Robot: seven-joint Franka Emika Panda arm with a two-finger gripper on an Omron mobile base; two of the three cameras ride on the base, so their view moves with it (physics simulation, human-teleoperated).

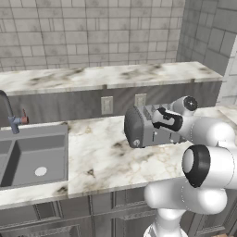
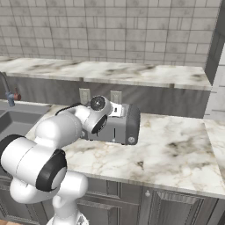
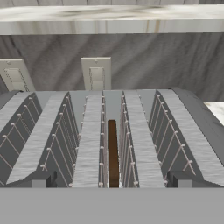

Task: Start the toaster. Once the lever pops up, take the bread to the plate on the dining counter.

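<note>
Evidently early: the open, empty claw (image 3: pixel 112 186) hovers right above the boxy grey brushed-metal toaster (image 1: pixel 141 127), whose middle slot just beneath holds the dark brown bread slice (image 3: pixel 112 153); carrying remains.

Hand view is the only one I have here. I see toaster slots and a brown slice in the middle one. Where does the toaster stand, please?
Observer: The toaster stands on the marble worktop, with a sink further along the same worktop.
Operator: Is there any control on its end face?
Observer: Yes, a small round knob sits low on one end face.
Operator: Where is the claw relative to the toaster?
Observer: The claw is above the toaster top, open, fingertips either side of the bread slot; the arm reaches in from the front of the counter.
</note>
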